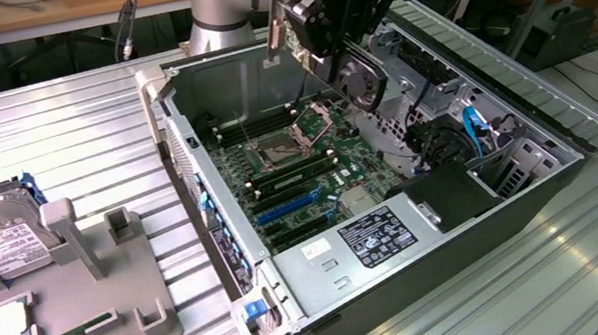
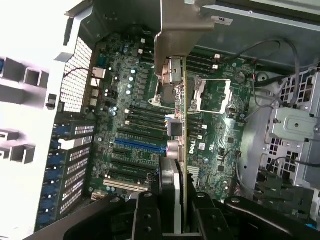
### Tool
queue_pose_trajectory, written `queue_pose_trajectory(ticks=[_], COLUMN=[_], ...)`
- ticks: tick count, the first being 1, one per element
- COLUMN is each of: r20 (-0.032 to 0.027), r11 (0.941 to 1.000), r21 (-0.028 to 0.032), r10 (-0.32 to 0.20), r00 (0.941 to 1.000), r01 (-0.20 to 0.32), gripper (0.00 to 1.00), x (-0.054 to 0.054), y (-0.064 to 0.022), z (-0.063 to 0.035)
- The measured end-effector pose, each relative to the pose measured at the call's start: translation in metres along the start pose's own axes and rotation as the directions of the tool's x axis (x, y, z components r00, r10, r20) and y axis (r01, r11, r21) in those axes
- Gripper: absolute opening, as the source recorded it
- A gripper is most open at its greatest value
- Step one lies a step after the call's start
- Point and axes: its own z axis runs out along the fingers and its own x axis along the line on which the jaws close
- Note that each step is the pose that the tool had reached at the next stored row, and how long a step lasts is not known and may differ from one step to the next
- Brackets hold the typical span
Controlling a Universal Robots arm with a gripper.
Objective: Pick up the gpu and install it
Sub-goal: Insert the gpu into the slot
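Gripper (image 2: 172,214) clenched on the gpu (image 2: 183,120), held edge-on above the motherboard (image 2: 125,100)
It seems crosswise to the blue slot (image 2: 139,145); lowered so, it could jam or scrape nearby parts

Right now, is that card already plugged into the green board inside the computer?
No, the gpu hangs in the gripper, up above the open case and clear of the motherboard.

The gripper (image 2: 172,207) clamps the gpu (image 2: 176,75) edge-on, hanging over the motherboard (image 2: 135,110) and its blue slot (image 2: 140,146).
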Motion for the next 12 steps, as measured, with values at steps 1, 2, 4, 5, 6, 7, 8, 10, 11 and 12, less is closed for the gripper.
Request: queue_pose_trajectory(ticks=[1,2,4,5,6,7,8,10,11,12], r20=[-0.0008,-0.0018,-0.004,-0.0051,-0.0064,-0.0077,-0.0092,-0.0114,-0.0126,-0.014], r11=[0.9999,0.9996,0.998,0.9967,0.9949,0.9927,0.9895,0.9836,0.9802,0.9753], r21=[-0.0001,-0.0002,-0.0004,-0.0006,-0.0008,-0.001,-0.0013,-0.0019,-0.0021,-0.0025], r10=[-0.013,-0.028,-0.063,-0.081,-0.101,-0.121,-0.144,-0.181,-0.198,-0.221], r00=[0.9999,0.9996,0.998,0.9967,0.9948,0.9927,0.9895,0.9835,0.9802,0.9752], r01=[0.013,0.028,0.063,0.081,0.101,0.121,0.144,0.181,0.198,0.221], gripper=[0.28,0.28,0.28,0.28,0.28,0.28,0.28,0.28,0.28,0.28], x=[0.0,0.0,0.0,0.0,0.0,0.0,0.0,0.0,0.0,0.0], y=[0.0,0.0,0.0,0.0,0.0,0.0,0.0,0.0,0.0,0.0], z=[0.0,0.0,0.0,0.0,0.0,0.0,0.0,0.0,0.0,0.0])
